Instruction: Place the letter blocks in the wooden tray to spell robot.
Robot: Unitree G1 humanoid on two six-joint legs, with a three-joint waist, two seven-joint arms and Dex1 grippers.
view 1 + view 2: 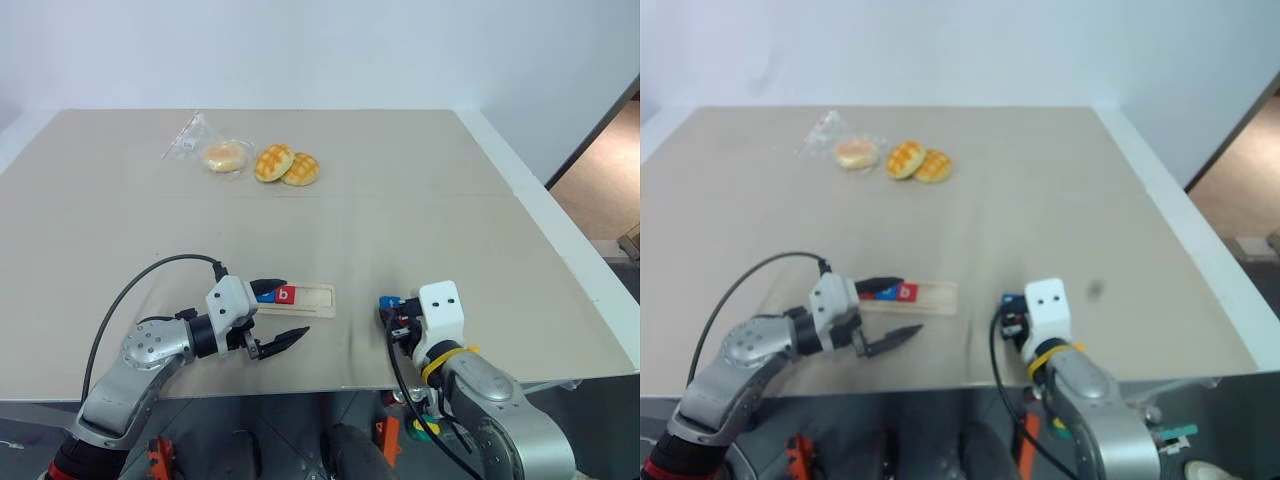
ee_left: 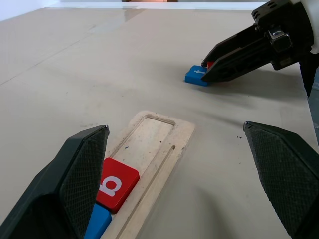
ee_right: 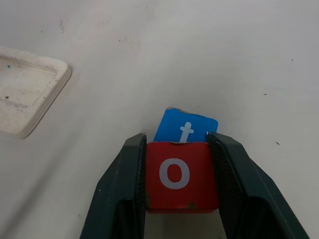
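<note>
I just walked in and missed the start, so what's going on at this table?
A humanoid robot is spelling a word with letter blocks in a wooden tray. The right end effector is shut on the red o block, with the blue t block lying on the table just beyond it. The left end effector is open beside the tray's filled end. The tray already holds a red b block, a blue block beside it and another red block beyond that; the rest of its groove is free.
</note>
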